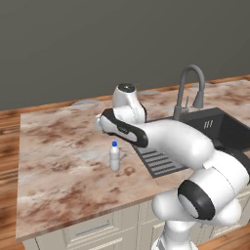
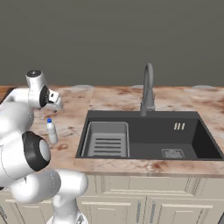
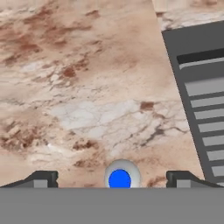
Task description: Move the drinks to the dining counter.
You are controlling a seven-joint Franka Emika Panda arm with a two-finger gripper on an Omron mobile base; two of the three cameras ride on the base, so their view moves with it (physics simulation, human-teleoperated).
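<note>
Blue-capped bottle [image 3: 120,177] upright (on dining counter [image 1: 58,146]), between wide-spread gripper [image 3: 114,178] tips, untouched.

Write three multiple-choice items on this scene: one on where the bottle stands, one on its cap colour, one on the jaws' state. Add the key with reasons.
1. Where does the bottle stand?
A. in the sink
B. on the counter left of the sink
C. on the floor

2. What colour is its cap?
A. blue
B. red
C. green

3. How do the jaws stand?
A. shut on the bottle
B. shut on nothing
C. open, apart from the bottle

Key: 1 B, it stands upright on the counter beside the sink. 2 A, the cap is blue from above. 3 C, in the hand view the gripper has its tips spread wide either side of the cap.
</note>
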